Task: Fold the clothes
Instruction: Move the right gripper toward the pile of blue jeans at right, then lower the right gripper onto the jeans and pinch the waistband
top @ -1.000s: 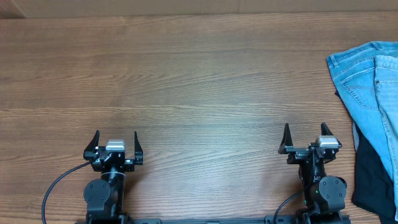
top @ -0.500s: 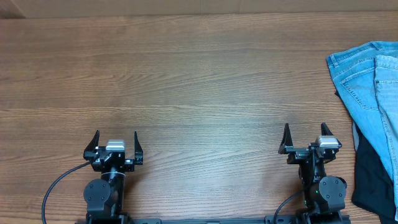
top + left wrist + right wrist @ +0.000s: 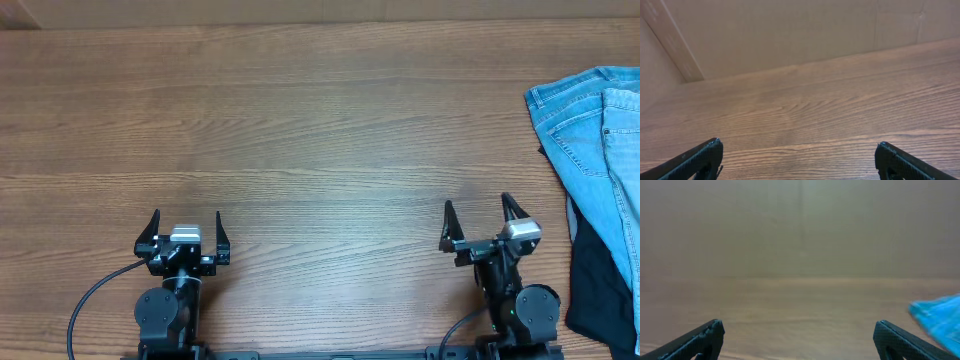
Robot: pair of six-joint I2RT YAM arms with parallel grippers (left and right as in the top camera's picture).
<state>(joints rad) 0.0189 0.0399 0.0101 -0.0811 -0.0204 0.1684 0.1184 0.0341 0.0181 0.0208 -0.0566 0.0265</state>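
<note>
A: From overhead, what do we have?

B: A brown wood-grain table (image 3: 300, 120). Our left gripper (image 3: 186, 222) sits at seven o'clock, fingers spread wide and holding nothing. Our right gripper (image 3: 477, 213) sits at five o'clock, also spread wide and holding nothing. The pale, faded light-blue denim shorts (image 3: 590, 140) lie rumpled at three o'clock, partly cut off by the frame edge, over a dark garment (image 3: 600, 290) at four o'clock.

A: And the left wrist view?

B: Only bare wood between our two black fingertips (image 3: 700, 157). No cloth.

A: The right wrist view?

B: It is blurred. A sliver of blue denim (image 3: 940, 317) shows at four o'clock, beyond the right fingertip (image 3: 900, 340).

A: What could go wrong?

B: We judge the shorts lie well apart from the left arm, so it may not reach them. The right claw could pinch the dark garment along with the denim, since they overlap, and drag both. Grabbing a bunched layer could also leave the shorts twisted instead of flat.
</note>
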